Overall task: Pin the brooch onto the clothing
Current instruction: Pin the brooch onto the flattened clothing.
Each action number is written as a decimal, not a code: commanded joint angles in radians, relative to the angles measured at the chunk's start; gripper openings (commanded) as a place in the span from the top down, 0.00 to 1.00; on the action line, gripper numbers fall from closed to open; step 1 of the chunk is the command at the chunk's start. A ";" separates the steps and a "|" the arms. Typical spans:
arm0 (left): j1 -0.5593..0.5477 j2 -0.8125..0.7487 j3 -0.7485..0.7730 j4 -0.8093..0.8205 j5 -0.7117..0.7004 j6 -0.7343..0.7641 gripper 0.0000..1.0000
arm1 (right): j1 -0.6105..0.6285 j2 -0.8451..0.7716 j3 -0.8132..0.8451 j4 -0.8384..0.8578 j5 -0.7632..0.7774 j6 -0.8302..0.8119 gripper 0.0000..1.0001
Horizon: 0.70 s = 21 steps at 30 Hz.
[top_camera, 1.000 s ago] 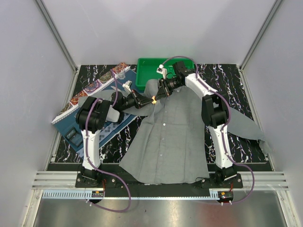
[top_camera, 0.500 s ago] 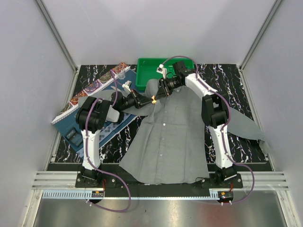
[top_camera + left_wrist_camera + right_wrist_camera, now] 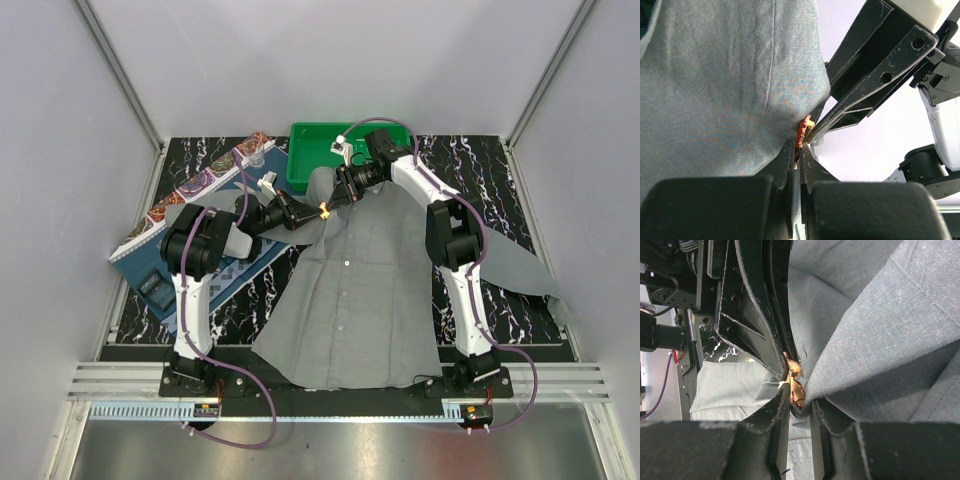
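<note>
Left gripper: pinched shut on brooch | right gripper: narrowly parted, nipping brooch with shirt fold | brooch: shirt's 11 o'clock, by collar | change: none visible over last second; pinning judged unfinished

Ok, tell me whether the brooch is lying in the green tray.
No, the brooch sits against the shirt at its edge, outside the green tray.
</note>
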 commanded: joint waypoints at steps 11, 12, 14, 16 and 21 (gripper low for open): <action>0.013 -0.017 -0.001 0.451 0.025 -0.003 1.00 | -0.010 -0.032 0.027 0.026 0.100 -0.021 0.86; 0.013 -0.019 -0.002 0.451 0.027 -0.003 1.00 | -0.010 -0.031 0.027 0.025 0.097 -0.018 0.86; 0.015 -0.020 -0.002 0.451 0.025 -0.001 1.00 | -0.010 -0.029 0.028 0.028 0.091 -0.012 0.89; 0.015 -0.020 -0.005 0.451 0.022 -0.001 1.00 | -0.010 -0.031 0.028 0.028 0.088 -0.010 0.91; 0.019 -0.012 -0.016 0.451 0.011 -0.004 1.00 | -0.019 -0.034 0.031 0.031 0.057 -0.001 0.84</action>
